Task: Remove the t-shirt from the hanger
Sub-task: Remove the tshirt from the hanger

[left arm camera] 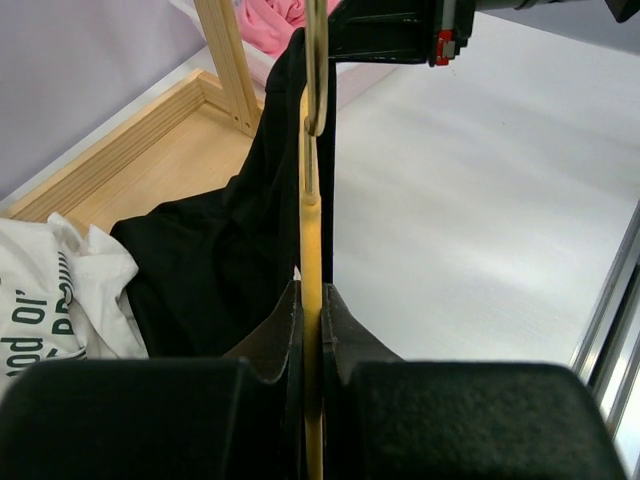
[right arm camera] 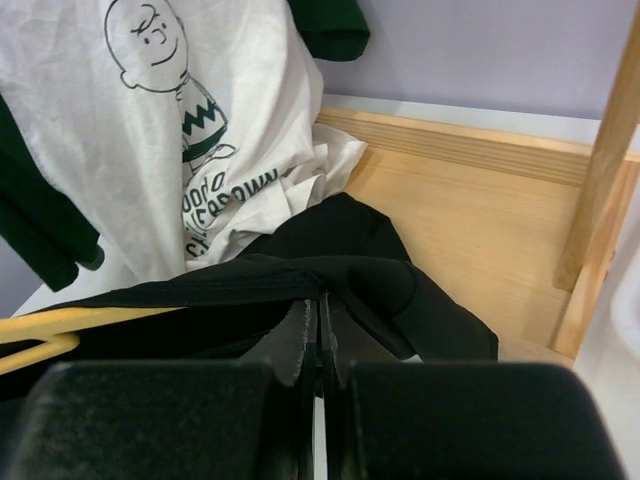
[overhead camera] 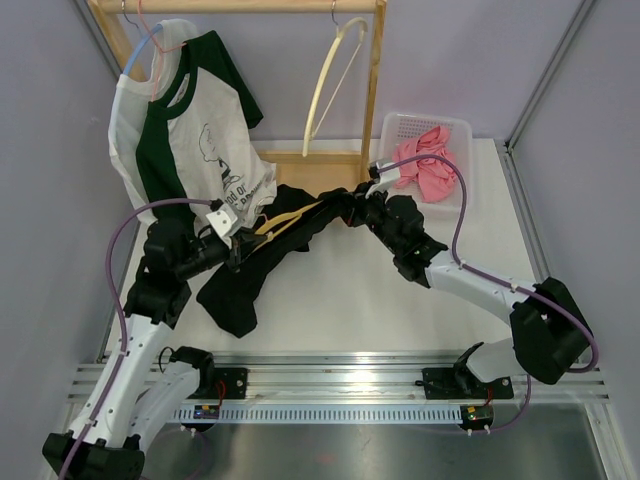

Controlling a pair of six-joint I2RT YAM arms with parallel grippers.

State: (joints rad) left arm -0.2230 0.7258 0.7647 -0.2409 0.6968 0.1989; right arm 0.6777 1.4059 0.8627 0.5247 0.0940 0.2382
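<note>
Two grippers are engaged on one garment. The left gripper [left arm camera: 312, 300] is pressed together on the yellow hanger [left arm camera: 312, 215], pinching its thin bar edge-on between the fingers. The hanger's hook is close to this gripper. The right gripper [right arm camera: 320, 305] is pinched tight on a fold of the black t-shirt [right arm camera: 380, 275], with the cloth bunched at its fingertips.

Seen from above, the black t-shirt is stretched between the two grippers. Its far part lies against the wooden rack [overhead camera: 375, 80], and its lower part is heaped on the white surface [overhead camera: 350, 300] near the left arm. One arm of the hanger shows bare on top of the cloth. Whether the rest of it sits inside the shirt cannot be told.

A white and green shirt [overhead camera: 190, 140] hangs from the left of the rack rail, its hem touching the black cloth. An empty hanger [overhead camera: 330, 85] hangs to the right of it. A white basket [overhead camera: 425, 118] at the far right corner holds a pink cloth [overhead camera: 430, 165]
</note>
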